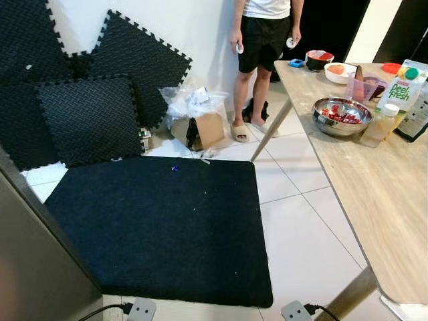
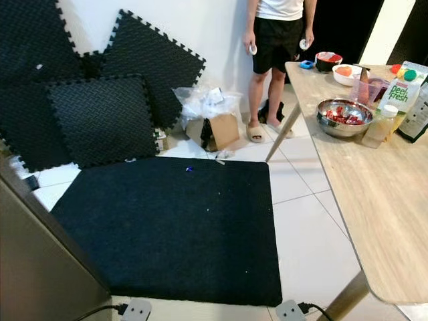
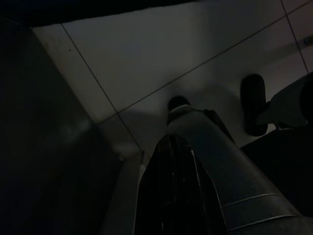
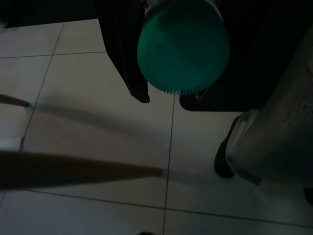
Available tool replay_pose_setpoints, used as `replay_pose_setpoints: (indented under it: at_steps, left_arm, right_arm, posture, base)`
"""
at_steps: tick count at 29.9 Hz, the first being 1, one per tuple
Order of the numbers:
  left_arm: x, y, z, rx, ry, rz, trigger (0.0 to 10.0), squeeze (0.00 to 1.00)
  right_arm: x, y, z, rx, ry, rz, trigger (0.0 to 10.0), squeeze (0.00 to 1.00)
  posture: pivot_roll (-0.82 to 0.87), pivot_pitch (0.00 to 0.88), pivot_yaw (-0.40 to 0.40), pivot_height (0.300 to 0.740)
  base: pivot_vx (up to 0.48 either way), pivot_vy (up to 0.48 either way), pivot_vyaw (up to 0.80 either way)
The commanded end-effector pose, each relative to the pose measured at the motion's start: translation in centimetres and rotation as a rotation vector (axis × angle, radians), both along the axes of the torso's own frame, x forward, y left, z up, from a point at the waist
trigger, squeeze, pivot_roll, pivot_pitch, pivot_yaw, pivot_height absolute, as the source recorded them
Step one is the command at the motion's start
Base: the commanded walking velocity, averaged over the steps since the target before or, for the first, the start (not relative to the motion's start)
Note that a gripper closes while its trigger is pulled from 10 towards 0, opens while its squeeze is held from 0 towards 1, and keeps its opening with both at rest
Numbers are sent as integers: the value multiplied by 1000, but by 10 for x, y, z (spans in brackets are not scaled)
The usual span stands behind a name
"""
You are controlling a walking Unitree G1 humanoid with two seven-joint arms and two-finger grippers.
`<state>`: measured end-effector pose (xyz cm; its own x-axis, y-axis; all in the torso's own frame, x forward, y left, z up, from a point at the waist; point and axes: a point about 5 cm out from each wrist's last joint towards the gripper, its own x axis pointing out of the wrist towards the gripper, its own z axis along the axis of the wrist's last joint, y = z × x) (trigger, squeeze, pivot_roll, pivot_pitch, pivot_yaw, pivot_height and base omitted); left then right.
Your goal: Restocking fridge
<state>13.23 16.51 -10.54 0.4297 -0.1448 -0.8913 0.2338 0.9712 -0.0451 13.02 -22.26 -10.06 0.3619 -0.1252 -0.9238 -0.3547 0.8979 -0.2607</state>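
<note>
From the head we see a wooden bench [image 1: 374,194] on the right carrying a green-and-white juice carton [image 1: 405,85] beside a steel bowl [image 1: 342,116]. Left wrist: our left claw [image 3: 168,188] — grip unreadable. Right wrist: our right claw [image 4: 183,73] clamps a green ribbed-cap container [image 4: 183,46] above the tiled floor [image 4: 88,107].

Open floor ahead: dark mat [image 1: 160,227] bare except for small specks, white tile strip between it and the tabletop [image 1: 374,194]. Tabletop's near half free; far end crowded with steel bowl [image 1: 342,115], bottle [image 1: 380,125], juice carton [image 1: 406,90]. Foam tiles [image 1: 93,120], bagged box [image 1: 200,120] and a standing person [image 1: 264,47] block the far wall.
</note>
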Motion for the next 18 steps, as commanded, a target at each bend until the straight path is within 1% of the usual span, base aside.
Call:
replay_pose_setpoints:
  at_steps: [1, 18]
  left_arm:
    - [-6, 0, -2, 5, 22, -8, 10000, 0]
    - [-6, 0, -2, 3, 23, -9, 10000, 0]
  right_arm:
    - [5, 4, 1, 7, -7, 13, 10000, 0]
    - [4, 4, 1, 13, -2, 10, 10000, 0]
  posture:
    - [-28, 0, -1, 740]
    - [-30, 0, -2, 740]
  base:
    - [420, 0, 0]
    - [426, 0, 0]
